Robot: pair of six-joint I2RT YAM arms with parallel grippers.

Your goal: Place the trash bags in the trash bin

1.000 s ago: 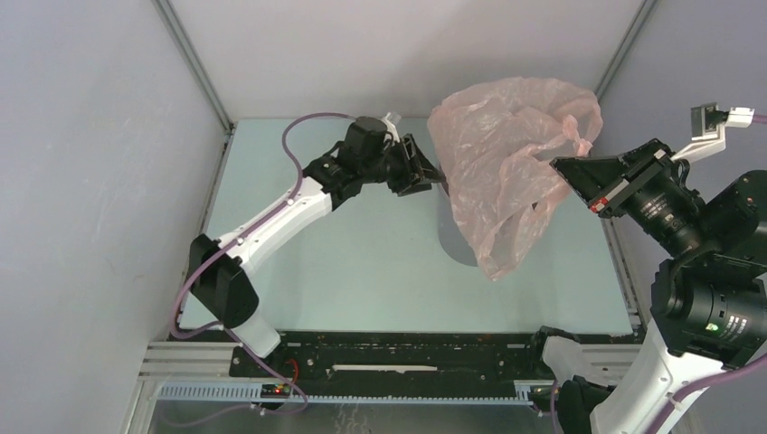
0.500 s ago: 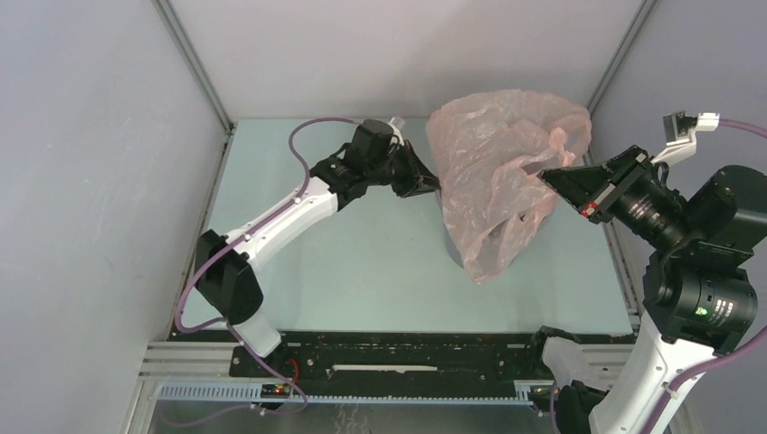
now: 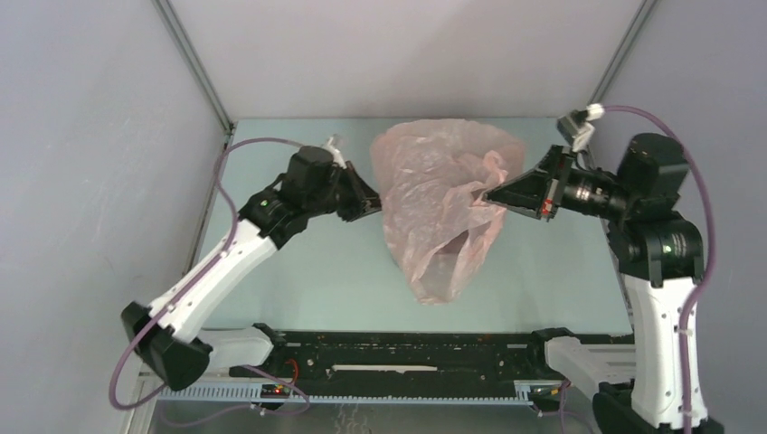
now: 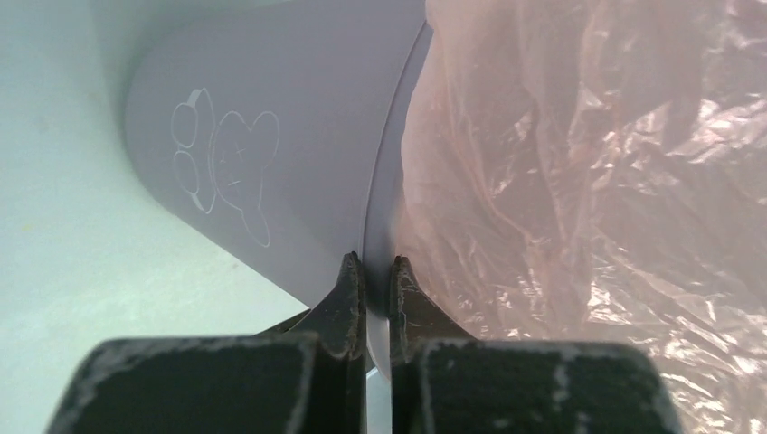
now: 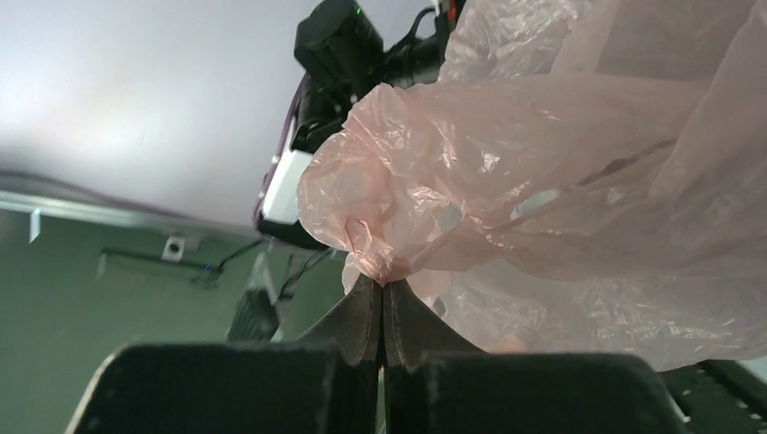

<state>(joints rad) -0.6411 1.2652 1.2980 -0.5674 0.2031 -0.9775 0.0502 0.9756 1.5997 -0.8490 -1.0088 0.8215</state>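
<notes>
The pale-pink film trash bag (image 3: 439, 208) hangs wrinkled over the middle of the table, between both grippers. My right gripper (image 3: 489, 193) is shut on a bunched fold of the bag's rim, as the right wrist view shows (image 5: 382, 287), with the bag (image 5: 543, 181) billowing beyond it. My left gripper (image 3: 369, 202) is shut on the thin rim of the grey trash bin (image 4: 289, 154), one finger outside the wall and one inside (image 4: 378, 271). The bag (image 4: 588, 181) fills the bin's mouth side. In the top view the bag hides the bin.
The pale green table (image 3: 307, 280) is walled by grey panels at the back and both sides. A black rail (image 3: 398, 357) runs along the near edge by the arm bases. My left arm (image 5: 335, 54) shows behind the bag in the right wrist view.
Both arms have swung left, carrying the bag and the bin from the right side towards the table's middle. The bag now covers the bin in the top view.
</notes>
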